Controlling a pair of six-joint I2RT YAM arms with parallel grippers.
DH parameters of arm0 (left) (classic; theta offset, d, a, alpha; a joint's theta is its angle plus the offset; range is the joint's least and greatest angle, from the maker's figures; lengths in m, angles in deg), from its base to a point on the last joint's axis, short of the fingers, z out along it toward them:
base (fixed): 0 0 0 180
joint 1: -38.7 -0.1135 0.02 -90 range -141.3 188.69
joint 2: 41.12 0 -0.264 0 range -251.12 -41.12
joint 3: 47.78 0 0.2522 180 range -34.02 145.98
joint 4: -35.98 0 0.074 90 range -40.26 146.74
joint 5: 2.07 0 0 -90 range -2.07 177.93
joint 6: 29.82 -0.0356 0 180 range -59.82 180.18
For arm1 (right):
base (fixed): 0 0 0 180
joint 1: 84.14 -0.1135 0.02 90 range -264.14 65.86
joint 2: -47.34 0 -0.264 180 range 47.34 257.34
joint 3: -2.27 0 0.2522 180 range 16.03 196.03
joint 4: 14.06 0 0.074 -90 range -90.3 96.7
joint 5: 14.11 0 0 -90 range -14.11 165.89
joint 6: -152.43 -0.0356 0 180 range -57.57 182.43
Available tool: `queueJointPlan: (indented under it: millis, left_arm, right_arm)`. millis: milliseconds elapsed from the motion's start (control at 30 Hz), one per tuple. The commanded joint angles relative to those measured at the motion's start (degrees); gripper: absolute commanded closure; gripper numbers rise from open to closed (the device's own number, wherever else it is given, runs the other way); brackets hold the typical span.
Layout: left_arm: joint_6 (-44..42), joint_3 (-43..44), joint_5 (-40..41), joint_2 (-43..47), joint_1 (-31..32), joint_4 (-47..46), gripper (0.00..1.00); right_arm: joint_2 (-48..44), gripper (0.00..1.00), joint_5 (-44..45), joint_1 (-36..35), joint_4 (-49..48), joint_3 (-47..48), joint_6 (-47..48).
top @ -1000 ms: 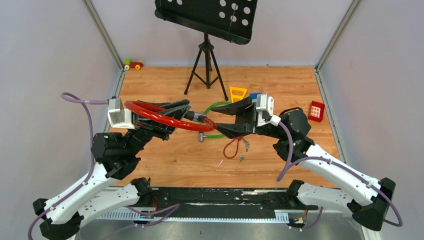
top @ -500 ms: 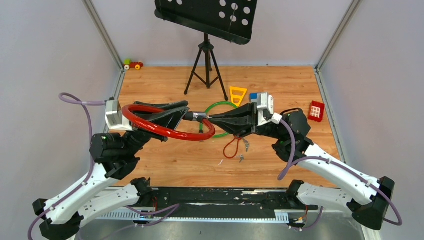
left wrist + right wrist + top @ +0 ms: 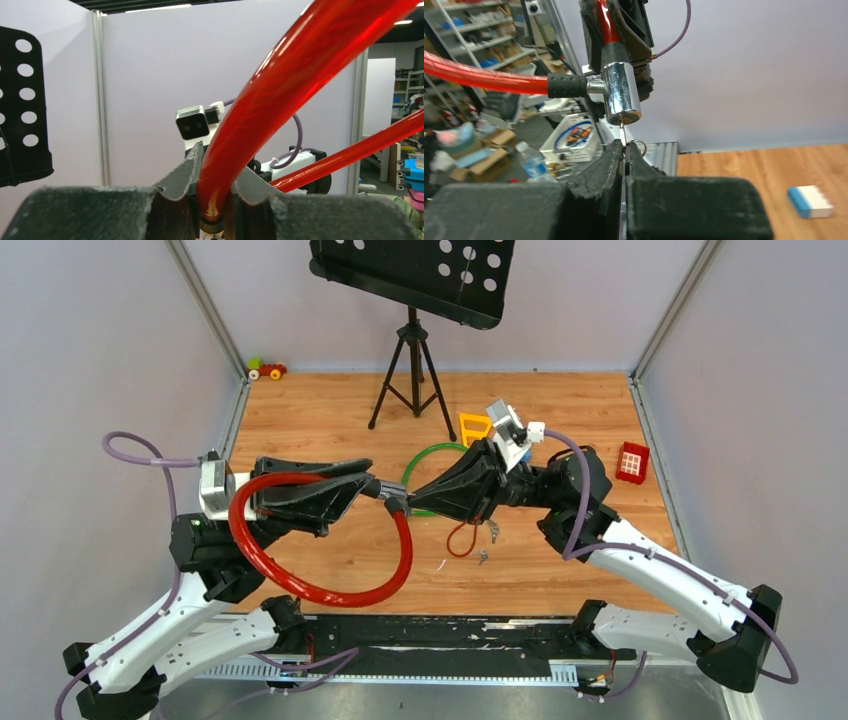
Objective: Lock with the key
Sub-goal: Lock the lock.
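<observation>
**Silver key at the mouth of a chrome barrel**

Thin and flat, the key (image 3: 623,135) stands upright in the right gripper (image 3: 624,150). The gripper's matt black, coarse-grained fingers are pressed together on the key's lower part, and a small wire ring (image 3: 638,145) pokes out beside them. The blade tip meets the keyhole in the round end face of a polished chrome barrel (image 3: 620,92) — whether it has entered cannot be told. A textured black rubber sleeve (image 3: 567,86) joins the barrel's side to a glossy, translucent red cable (image 3: 300,585). That cable sweeps in a wide hoop toward the near edge of the wood-grain bench (image 3: 330,405). The left gripper (image 3: 216,207) is clamped tight on the cable right next to the barrel, its notched fingers hugging the round tube. Both grippers meet in the air above the middle of the bench. A slim green ring (image 3: 428,449) lies flat beyond them, toward the far edge.
</observation>
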Motion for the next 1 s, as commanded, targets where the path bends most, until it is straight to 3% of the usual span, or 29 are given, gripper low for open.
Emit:
queueJointPlan:
  millis: [0, 367, 600, 667, 800, 967]
  left_arm:
    - [-1.04, -0.67, -2.53, 0.15, 0.16, -2.84, 1.0]
    - [-2.18, -0.54, -4.81, -0.56, 0.16, -2.8, 1.0]
    - [-2.47, -0.87, -4.96, -0.57, 0.13, -3.24, 1.0]
    - [-2.67, -0.89, -4.58, -0.4, 0.16, -3.09, 1.0]
    - [-2.71, -0.68, -1.61, -0.39, 0.16, -1.44, 1.0]
    - [-2.77, 0.06, 3.65, -0.22, 0.12, 1.54, 1.0]
  right_arm:
    - [0.54, 1.0, 0.95, -0.16, -6.05, 0.92, -19.75]
    - [4.36, 1.0, 5.57, 0.13, -24.21, -4.45, -50.23]
    - [4.62, 1.0, 8.16, 1.17, -26.24, -6.61, -58.3]
    - [4.0, 0.98, 7.79, 1.6, -24.69, -6.53, -56.27]
    - [0.94, 0.63, 7.41, 2.46, -14.53, -5.4, -43.6]
    - [-5.12, 0.37, 12.85, 2.64, 5.95, -3.17, -16.42]
